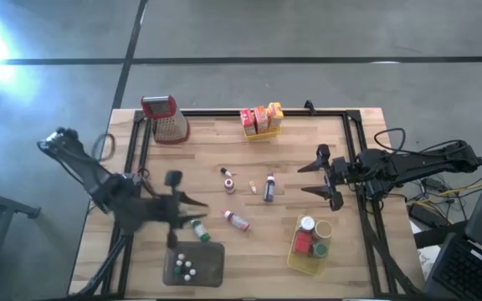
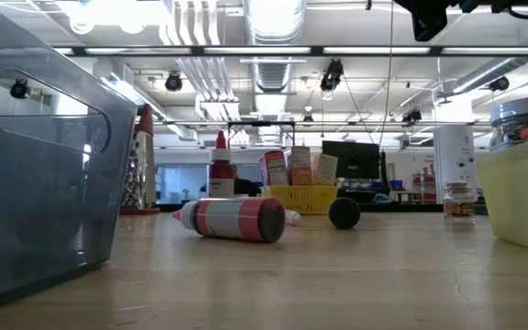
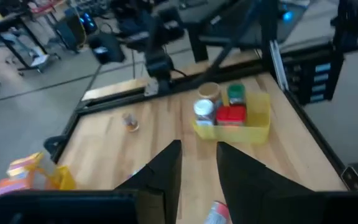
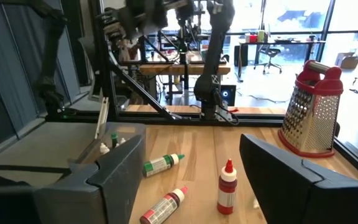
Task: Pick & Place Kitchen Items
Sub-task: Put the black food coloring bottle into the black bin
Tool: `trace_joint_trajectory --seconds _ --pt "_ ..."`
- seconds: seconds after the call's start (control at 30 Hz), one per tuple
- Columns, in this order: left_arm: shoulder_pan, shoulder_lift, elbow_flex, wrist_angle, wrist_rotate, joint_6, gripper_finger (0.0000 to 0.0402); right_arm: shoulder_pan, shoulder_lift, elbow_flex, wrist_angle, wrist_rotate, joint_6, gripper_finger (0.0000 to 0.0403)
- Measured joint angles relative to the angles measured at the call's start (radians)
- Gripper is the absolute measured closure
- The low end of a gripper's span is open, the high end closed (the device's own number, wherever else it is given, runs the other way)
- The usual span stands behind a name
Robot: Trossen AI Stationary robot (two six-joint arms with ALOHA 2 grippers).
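You have the desk (image 1: 249,159) mid-frame, with the grater (image 1: 165,118) at its upper left. A grey tray (image 1: 194,266) sits at the lower edge. A yellow basket (image 1: 310,240) of jars sits lower right, another (image 1: 261,122) of boxes at top. Loose bottles (image 1: 236,220) lie mid-desk between your hands. Your right hand (image 1: 318,179) hovers wide open and empty; your left hand (image 1: 192,211) is blurred, so its grip can't be told.
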Motion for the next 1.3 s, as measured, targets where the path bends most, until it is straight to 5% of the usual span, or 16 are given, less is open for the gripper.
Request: trace_joint_trajectory --seconds 0.27,0.43,0.73,1.3 --pt "0.0 -0.229 -0.121 0.001 -0.049 -0.059 0.0296 0.0 0.0 0.0 0.0 0.0 0.0 0.0115" --pt "0.01 -0.307 -0.221 -0.013 -0.185 -0.163 0.0296 0.0 0.0 0.0 0.0 0.0 0.0 0.0098" --pt "0.068 -0.37 -0.389 -0.027 -0.2 -0.162 0.0296 0.0 0.0 0.0 0.0 0.0 0.001 0.0067" --pt "0.067 -0.391 -0.439 -0.03 -0.198 -0.1 0.0296 0.0 0.0 0.0 0.0 0.0 0.0 0.0056"
